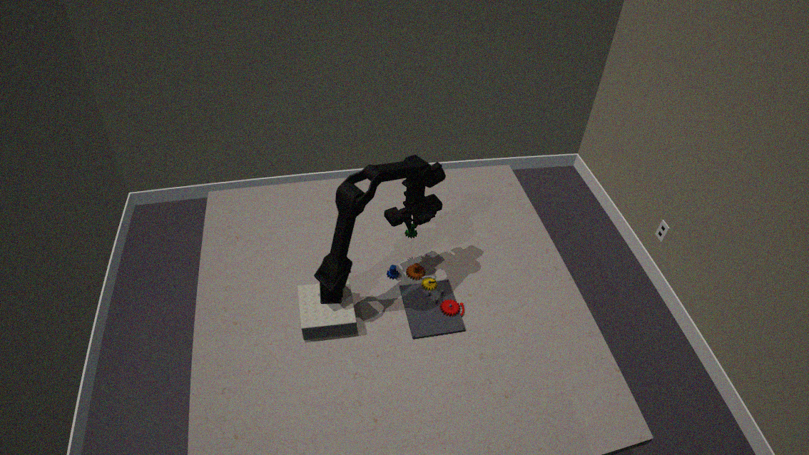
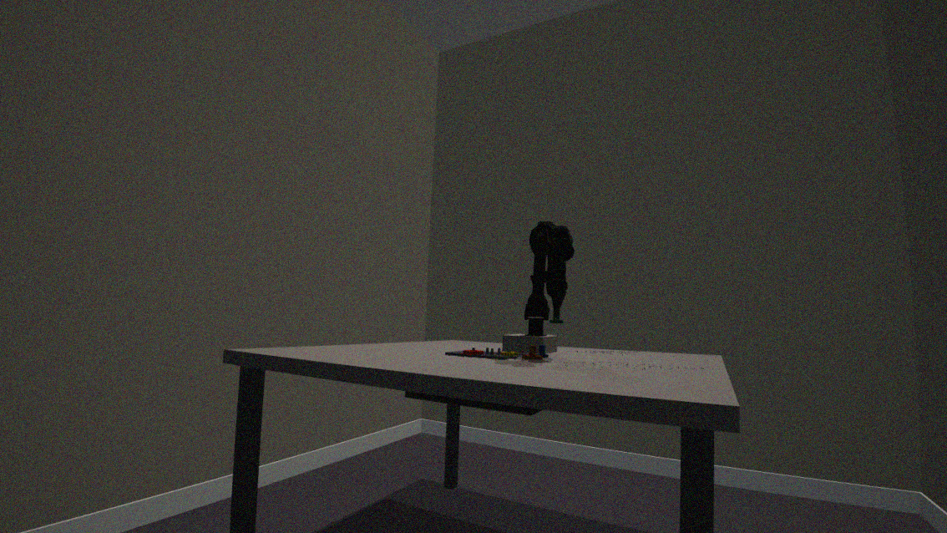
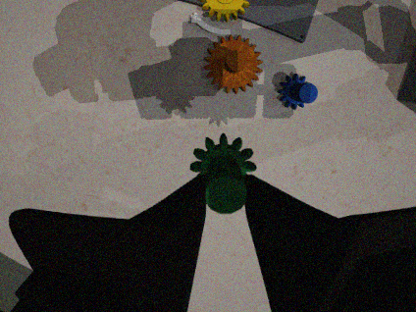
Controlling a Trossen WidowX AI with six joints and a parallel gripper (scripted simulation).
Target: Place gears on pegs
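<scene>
"What's biggest?"

"The pale, speckled tabletop point(image 1: 282, 384) point(image 2: 595, 394), carrying the black jointed arm point(image 1: 342, 237) point(image 2: 539, 265)."

"Then?"

"The flat grey board point(image 1: 424, 325) point(image 2: 453, 353) point(image 3: 294, 22). From its centre in the top view, the red toothed gear point(image 1: 446, 309) point(image 2: 473, 352) sits towards three o'clock, the black-striped yellow gear point(image 1: 428, 287) point(image 2: 508, 353) point(image 3: 226, 7) near twelve."

"And the gripper point(image 1: 411, 223) point(image 2: 556, 317) point(image 3: 224, 182)?"

"Clamped on the green, knobbed gear point(image 1: 411, 233) point(image 2: 556, 321) point(image 3: 223, 164), above the table."

"Other loose ones?"

"The broad orange gear point(image 1: 415, 274) point(image 2: 531, 356) point(image 3: 245, 59) stands off the board, towards eleven; the small blue gear point(image 1: 393, 274) point(image 2: 541, 349) point(image 3: 307, 92) is at orange's nine o'clock."

"Smallest?"

"Short bare pegs point(image 1: 436, 301) point(image 2: 491, 351), between red and yellow."
</scene>
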